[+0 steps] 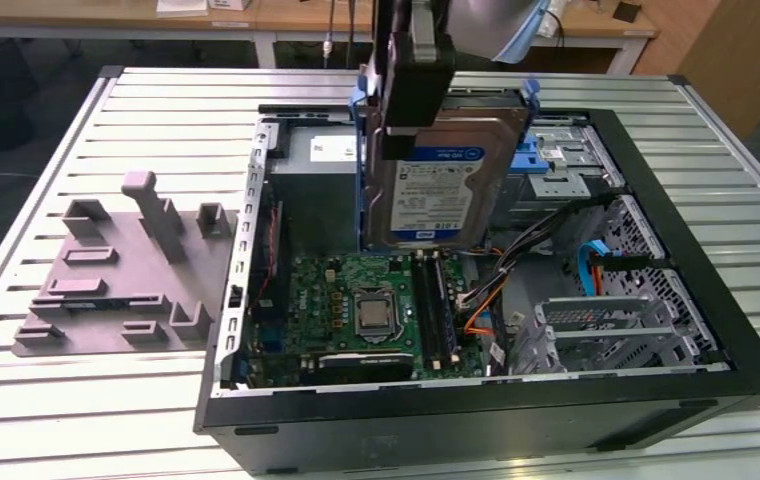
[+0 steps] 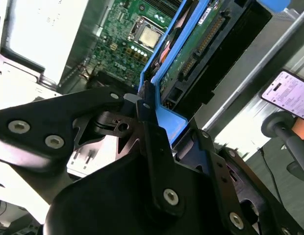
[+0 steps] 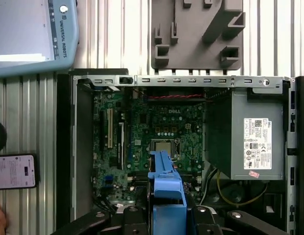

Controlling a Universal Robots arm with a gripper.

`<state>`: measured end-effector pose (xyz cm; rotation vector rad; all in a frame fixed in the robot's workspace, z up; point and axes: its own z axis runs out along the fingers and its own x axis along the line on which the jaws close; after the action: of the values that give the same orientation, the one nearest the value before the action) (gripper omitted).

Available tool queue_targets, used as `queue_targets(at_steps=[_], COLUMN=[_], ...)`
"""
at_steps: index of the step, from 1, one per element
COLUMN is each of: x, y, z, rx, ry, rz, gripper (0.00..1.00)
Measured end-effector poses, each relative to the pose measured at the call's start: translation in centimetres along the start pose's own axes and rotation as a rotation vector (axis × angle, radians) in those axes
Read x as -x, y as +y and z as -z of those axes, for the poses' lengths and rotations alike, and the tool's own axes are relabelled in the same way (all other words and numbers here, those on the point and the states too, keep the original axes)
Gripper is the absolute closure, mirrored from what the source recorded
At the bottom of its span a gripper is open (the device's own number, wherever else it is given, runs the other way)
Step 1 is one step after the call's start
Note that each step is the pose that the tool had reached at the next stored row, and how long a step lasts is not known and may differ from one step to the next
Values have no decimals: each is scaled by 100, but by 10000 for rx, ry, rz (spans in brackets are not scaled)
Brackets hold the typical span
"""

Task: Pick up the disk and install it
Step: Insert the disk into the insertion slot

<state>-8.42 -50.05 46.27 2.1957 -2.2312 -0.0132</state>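
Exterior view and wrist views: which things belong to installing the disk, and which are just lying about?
Job: the disk, the claw gripping it, the open computer case.
Lying about: grey holder fixture, phone, blue-edged pendant.

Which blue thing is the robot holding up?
The blue frame around the disk, clamped in the gripper above the computer case. The blue latch and blue cable sit down in the case, untouched.

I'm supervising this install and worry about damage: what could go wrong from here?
The gripper holds the disk by its blue carrier above the motherboard; a slip could drop it onto the board. Loose cables beside the drive cage might snag the disk.
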Motion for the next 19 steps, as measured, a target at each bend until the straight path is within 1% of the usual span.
queue_targets(at_steps=[2,4,8,10,14,19], x=[-28,-41,-48,-49,-71,-128], y=[-21,-49,-138,-167,-187,-201], z=[-1,-3,-6,-12,-21,-38], rx=[-1,-1,-1,-1,-5,-13], ry=[2,2,5,15,111,186], rz=[0,-1,0,0,-2,-3], gripper=[64,64,64,64,64,64])
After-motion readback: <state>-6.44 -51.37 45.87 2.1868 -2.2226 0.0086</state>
